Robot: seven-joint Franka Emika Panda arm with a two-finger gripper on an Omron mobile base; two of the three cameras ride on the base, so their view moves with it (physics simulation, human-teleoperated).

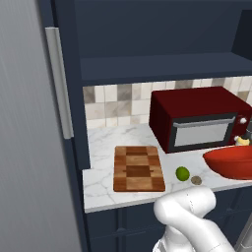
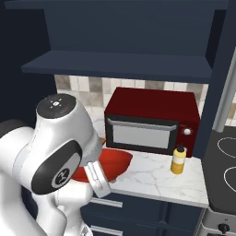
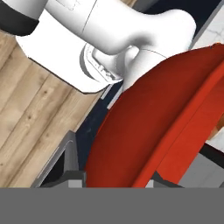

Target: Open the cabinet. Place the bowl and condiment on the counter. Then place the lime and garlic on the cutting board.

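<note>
Gripper (image 3: pixel 116 181) jaws are clamped on the rim of the wide shallow glossy red bowl (image 3: pixel 153 127), whose wall rises between the two dark fingertips (image 3: pixel 73 168) in the hand view; gripped by its edge like this, the bowl hangs tilted rather than flat, which I judge suits carrying it to a set-down spot. From the base views it sits at or just above the front edge of the white marble worktop (image 1: pixel 101 189), though whether its base already touches the surface cannot be told, since the arm's white body covers that part. Away from the gripper, past the bowl's far side, the small yellow squeeze bottle (image 2: pixel 178 160) stands upright on the worktop by the dark red microwave (image 2: pixel 152 122). Off to the bowl's other side lie the small bright green lime (image 1: pixel 182 173) and the brownish-grey garlic (image 1: pixel 196 180), just beside each other and short of the block-patterned wooden cutting board (image 1: pixel 138 168), which is bare. Part of the bowl is cut off in every view.
</note>
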